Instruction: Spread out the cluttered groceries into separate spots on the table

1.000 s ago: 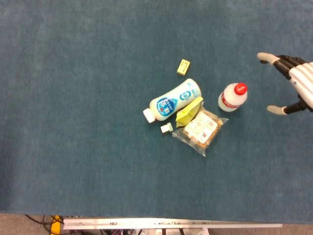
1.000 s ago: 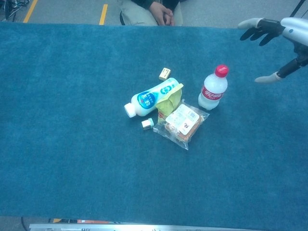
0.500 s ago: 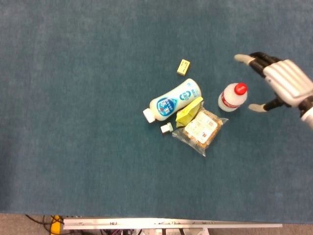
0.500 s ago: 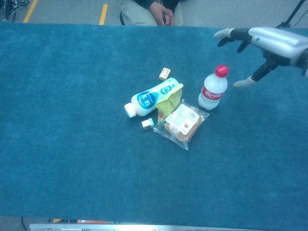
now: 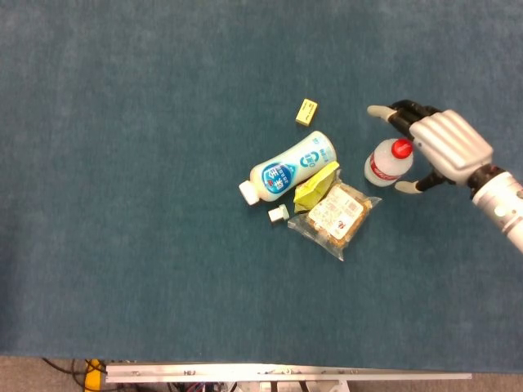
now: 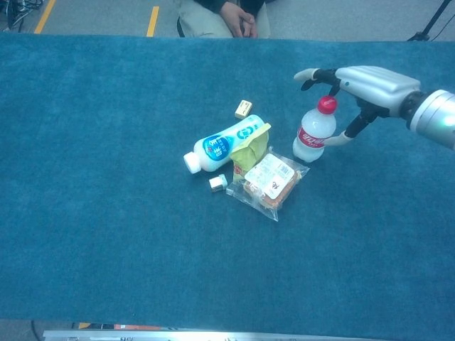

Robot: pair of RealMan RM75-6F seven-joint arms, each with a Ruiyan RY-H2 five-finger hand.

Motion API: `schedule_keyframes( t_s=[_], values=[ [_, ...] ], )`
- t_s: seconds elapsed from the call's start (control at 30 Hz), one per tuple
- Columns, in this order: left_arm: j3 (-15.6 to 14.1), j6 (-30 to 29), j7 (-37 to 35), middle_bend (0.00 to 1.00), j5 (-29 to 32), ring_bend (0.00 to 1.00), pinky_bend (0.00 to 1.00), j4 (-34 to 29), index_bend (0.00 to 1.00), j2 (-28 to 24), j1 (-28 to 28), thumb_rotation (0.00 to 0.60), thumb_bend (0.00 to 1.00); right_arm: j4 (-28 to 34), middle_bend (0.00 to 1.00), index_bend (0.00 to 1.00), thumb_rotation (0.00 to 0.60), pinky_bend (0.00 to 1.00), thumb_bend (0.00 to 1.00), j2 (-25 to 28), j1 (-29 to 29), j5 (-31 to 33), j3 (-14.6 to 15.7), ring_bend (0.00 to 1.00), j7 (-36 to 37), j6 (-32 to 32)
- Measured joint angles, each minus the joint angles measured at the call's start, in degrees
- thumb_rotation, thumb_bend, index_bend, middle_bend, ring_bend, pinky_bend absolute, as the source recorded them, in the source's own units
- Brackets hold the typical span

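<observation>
Right hand (image 5: 441,145) spread wide around upright red-capped bottle (image 5: 386,163) (grasp not closed); holds nothing.

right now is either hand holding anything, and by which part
Nothing is held. The right hand is open, fingers spread around the red-capped bottle without closing on it. The left hand is not in view.

From my station: the upright soda bottle (image 5: 387,163) stands right of the snack packet (image 5: 334,214); the milk bottle (image 5: 288,167) lies left of it, the small box (image 5: 306,112) behind.
</observation>
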State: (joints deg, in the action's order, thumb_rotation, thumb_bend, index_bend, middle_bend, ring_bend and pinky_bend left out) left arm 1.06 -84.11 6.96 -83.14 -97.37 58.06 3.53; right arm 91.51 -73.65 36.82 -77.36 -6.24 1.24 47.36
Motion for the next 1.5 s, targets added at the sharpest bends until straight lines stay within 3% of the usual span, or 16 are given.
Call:
schedule_keyframes(
  t_s=[0.2, 0.43, 1.03, 1.3, 1.5],
  values=[
    [-0.17, -0.07, -0.17, 0.35, -0.25, 0.27, 0.22, 0.04, 0.37, 0.25, -0.17, 0.600, 0.44, -3.25, 0.40, 0.39, 0.600, 0.53, 0.27, -4.40, 0.03, 1.29, -0.39, 0.30, -0.91, 1.83],
    [-0.13, -0.40, -0.49, 0.35, -0.06, 0.27, 0.22, 0.35, 0.37, 0.23, -0.53, 0.600, 0.44, -5.72, 0.46, 0.51, 0.600, 0.62, 0.27, -6.97, -0.31, 2.62, -1.11, 0.41, -1.27, 4.00],
    [-0.13, 1.05, -0.09, 0.35, -0.45, 0.27, 0.22, 0.61, 0.38, 0.61, 0.33, 0.600, 0.44, -6.68, 0.47, 0.51, 0.600, 0.64, 0.27, -4.82, 0.39, 6.34, -4.44, 0.43, -2.57, 5.49],
    [-0.11, 0.36, -0.25, 0.35, -0.18, 0.27, 0.22, 0.62, 0.38, 0.22, -0.19, 0.600, 0.44, -10.40, 0.47, 0.50, 0.600, 0.54, 0.27, -7.92, 2.49, 10.46, -5.97, 0.39, -5.16, 3.89],
    [-0.07, -0.02, -0.47, 0.35, 0.06, 0.27, 0.22, 0.61, 0.38, -0.08, -0.51, 0.600, 0.44, -10.56, 0.39, 0.34, 0.600, 0.47, 0.26, -8.24, 3.22, 11.99, -6.02, 0.31, -5.66, 2.24]
  ],
)
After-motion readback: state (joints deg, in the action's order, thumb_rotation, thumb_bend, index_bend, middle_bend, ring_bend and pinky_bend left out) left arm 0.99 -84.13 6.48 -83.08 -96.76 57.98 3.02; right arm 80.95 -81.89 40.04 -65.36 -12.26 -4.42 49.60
